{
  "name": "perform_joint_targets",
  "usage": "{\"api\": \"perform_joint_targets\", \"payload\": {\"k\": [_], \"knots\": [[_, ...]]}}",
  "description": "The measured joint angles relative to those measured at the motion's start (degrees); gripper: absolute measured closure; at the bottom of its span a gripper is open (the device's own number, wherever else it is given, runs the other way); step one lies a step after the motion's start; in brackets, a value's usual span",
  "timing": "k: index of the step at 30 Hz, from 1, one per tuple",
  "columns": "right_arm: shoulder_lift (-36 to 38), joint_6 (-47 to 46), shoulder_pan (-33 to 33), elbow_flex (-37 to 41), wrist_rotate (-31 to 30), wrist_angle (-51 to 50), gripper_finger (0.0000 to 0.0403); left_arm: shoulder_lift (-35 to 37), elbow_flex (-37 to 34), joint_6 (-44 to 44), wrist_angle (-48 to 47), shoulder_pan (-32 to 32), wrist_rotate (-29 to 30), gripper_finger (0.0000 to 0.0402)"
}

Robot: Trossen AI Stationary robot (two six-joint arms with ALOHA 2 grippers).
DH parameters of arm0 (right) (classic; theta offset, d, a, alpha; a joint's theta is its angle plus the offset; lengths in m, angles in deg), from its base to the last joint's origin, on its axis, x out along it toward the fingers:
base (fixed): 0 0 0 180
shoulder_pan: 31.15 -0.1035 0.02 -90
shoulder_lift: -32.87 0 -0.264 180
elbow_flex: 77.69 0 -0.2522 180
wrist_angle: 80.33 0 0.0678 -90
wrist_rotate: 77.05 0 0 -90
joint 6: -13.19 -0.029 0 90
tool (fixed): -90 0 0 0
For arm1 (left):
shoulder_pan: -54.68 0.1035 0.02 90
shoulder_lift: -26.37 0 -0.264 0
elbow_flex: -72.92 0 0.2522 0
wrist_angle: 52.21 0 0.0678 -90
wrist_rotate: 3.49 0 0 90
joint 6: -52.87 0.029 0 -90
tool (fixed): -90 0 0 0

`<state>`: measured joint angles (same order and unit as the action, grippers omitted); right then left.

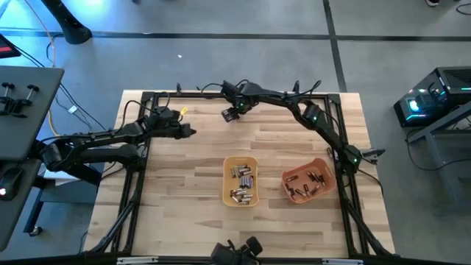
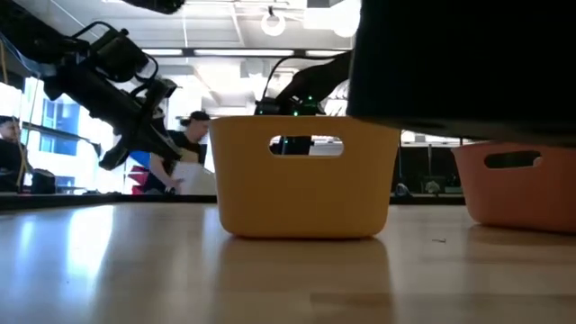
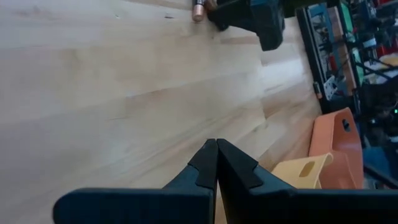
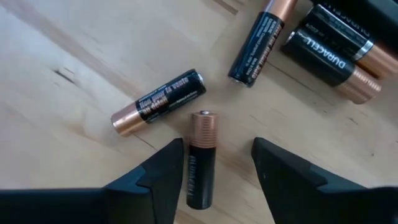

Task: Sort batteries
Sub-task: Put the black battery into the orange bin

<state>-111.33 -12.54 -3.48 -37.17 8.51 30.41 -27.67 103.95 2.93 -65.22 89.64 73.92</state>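
Several black-and-copper batteries (image 4: 158, 99) lie loose on the wooden table near its far edge. My right gripper (image 4: 217, 155) points down over them, open, with one battery (image 4: 201, 158) lying on its side between the fingers, copper end pointing away from the wrist. In the high view this gripper (image 1: 232, 112) is at the far middle of the table. My left gripper (image 3: 216, 163) is shut on nothing, above the table's far left (image 1: 190, 132). Silvery batteries (image 1: 241, 182) lie in the yellow tray (image 1: 227, 168), dark ones (image 1: 309, 184) in the orange tray (image 1: 324, 168). My right gripper comes at the battery from above, its fingers standing along the battery's two long sides. One finger (image 4: 166, 167) stands right beside the battery's black body (image 4: 194, 177), and I cannot tell whether it touches. The other finger is apart from it. The battery lies flat on the table.
The yellow tray (image 2: 304, 175) and the orange tray (image 2: 522, 184) stand side by side near the table's front middle and right. Bare wood lies between the trays and the loose batteries. People (image 2: 189, 135) show in the room beyond the table.
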Motion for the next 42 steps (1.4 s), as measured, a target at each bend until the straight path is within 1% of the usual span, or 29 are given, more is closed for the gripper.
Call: {"api": "perform_joint_targets", "payload": {"k": [4,8,11,14,18,20,25,29,33,39,42], "knots": [[0.0,1.1,-0.1,0.0,-0.5,-0.1,0.0216,0.0,0.0,1.0,0.1,0.0,-1.1,0.0401],[0.0,1.8,0.1,0.0,0.9,-0.4,0.0215,0.1,0.0,1.0,1.1,0.0,-2.4,0.0401],[0.1,0.1,0.3,0.1,1.7,-0.3,0.0213,0.1,0.0,1.3,1.5,0.0,-2.4,0.0401],[0.2,-0.4,0.2,-0.1,0.5,0.3,0.0213,0.1,0.0,1.6,2.3,0.0,-2.4,0.0401],[0.3,-0.7,0.6,-3.3,0.1,0.2,0.0214,0.1,0.0,1.1,2.4,0.0,-2.4,0.0401],[0.6,0.3,1.1,-4.0,0.8,0.2,0.0214,0.1,0.0,1.0,2.4,0.0,-2.4,0.0401],[0.4,0.3,1.8,-1.6,1.8,-2.2,0.0215,0.1,0.0,0.7,2.3,0.0,-2.4,0.0401],[0.3,0.2,1.5,-0.9,4.7,-1.1,0.0215,0.1,0.0,0.7,2.2,0.0,-2.4,0.0401],[0.0,0.4,0.5,-0.9,2.7,-1.6,0.0215,0.1,0.0,0.6,2.2,0.0,-2.4,0.0401],[-0.1,1.5,-0.8,-1.5,-2.0,-3.3,0.0224,0.1,0.0,0.4,2.2,0.0,-2.5,0.0401],[0.0,0.1,-0.8,-2.5,-2.7,-5.6,0.025,0.1,0.0,-0.4,2.2,-0.1,-3.0,0.0401]]}}
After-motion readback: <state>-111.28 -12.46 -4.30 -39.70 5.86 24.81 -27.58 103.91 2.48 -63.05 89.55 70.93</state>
